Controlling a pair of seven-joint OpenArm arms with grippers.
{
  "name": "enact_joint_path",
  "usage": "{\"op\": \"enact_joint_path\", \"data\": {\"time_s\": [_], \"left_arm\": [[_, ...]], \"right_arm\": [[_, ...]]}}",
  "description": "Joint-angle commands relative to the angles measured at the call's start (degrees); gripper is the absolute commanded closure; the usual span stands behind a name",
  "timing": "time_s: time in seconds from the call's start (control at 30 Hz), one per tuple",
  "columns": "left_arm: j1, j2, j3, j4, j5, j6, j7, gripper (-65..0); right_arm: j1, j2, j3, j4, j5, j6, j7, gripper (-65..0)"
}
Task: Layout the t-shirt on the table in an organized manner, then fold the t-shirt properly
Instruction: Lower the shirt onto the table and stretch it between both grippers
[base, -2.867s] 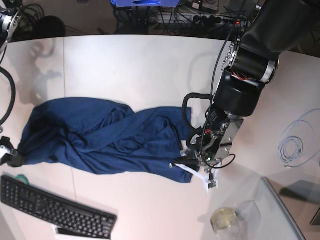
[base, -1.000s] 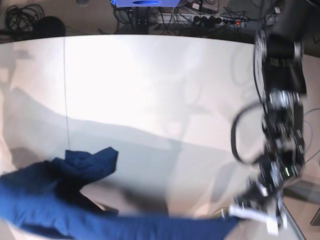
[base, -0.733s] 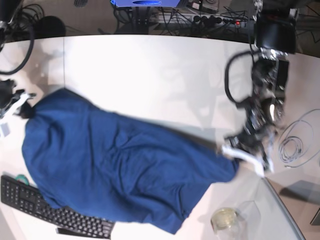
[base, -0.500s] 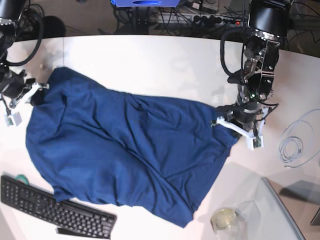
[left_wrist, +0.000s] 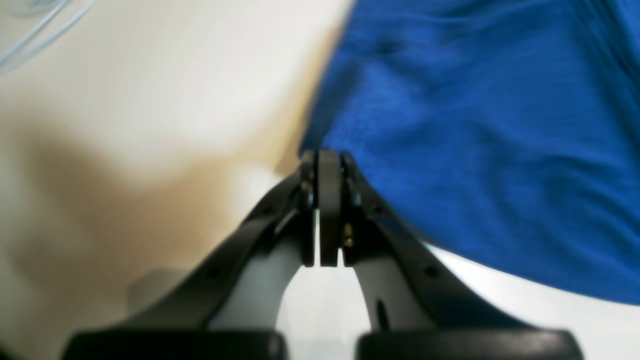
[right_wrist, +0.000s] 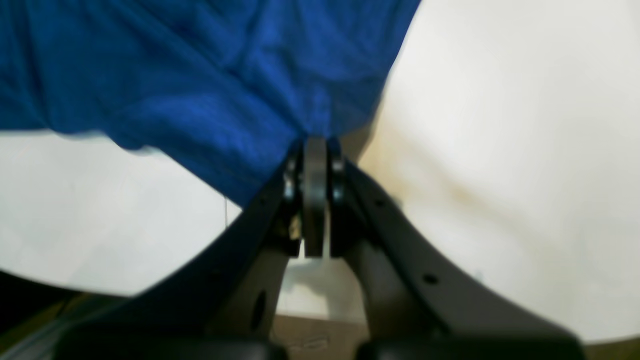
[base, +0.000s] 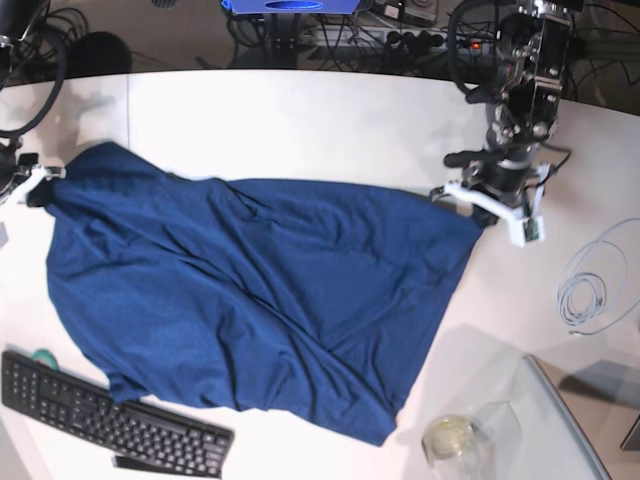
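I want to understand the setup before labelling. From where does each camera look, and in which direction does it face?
Base: sits high above, looks down on the table; both arms show, left gripper and right gripper shut on the t-shirt.
Left wrist: sits behind the left gripper, looks along its closed jaws at the t-shirt.
Right wrist: sits behind the right gripper, looks along its closed jaws at the t-shirt.
All views share the t-shirt and table.

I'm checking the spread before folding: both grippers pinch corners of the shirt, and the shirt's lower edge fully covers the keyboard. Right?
Not quite. Both the left gripper and right gripper do pinch the shirt, but the base view shows the keyboard mostly uncovered, the shirt's hem overlapping only its upper edge.
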Motion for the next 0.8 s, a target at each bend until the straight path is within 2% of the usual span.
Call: {"op": "enact_joint_path", "data": {"time_s": [0.0, 0.2, 0.3, 0.4, 0.53, 0.63, 0.77], "left_arm": [[0.14, -0.52, -1.47, 2.14, 0.52, -0.05, -1.81, 0.0], [1.54, -0.43, -3.49, 1.61, 0.52, -0.05, -1.81, 0.0], [1.54, -0.43, -3.49, 1.79, 0.34, -0.05, -1.81, 0.0], [1.28, -0.43, -3.49, 1.79, 0.25, -0.05, -1.81, 0.0], [-1.09, -0.35, -3.67, 1.52, 0.17, -0.05, -1.64, 0.0], [-4.96, 0.18, -3.84, 1.44, 0.17, -0.05, 2.93, 0.0], [-10.94, 2.73, -4.28, 0.56, 0.43, -0.05, 8.74, 0.0]], "right_arm": [[0.66, 1.32, 0.67, 1.38, 0.46, 0.16, 0.7, 0.0], [7.96, 1.58, 0.23, -3.01, 0.37, -0.02, -1.5, 0.0], [12.88, 1.06, 0.23, -3.98, 0.37, -4.85, -5.98, 0.0], [16.66, -0.79, 0.05, -4.6, 0.37, -7.66, -6.95, 0.0], [24.31, -0.7, -6.28, -10.93, 0.37, -10.65, -6.07, 0.0], [29.41, 0.26, -11.64, -17.26, 0.37, -12.76, -3.7, 0.0], [36.09, 0.79, -22.45, -26.4, 0.37, -12.67, 3.42, -0.5]]}}
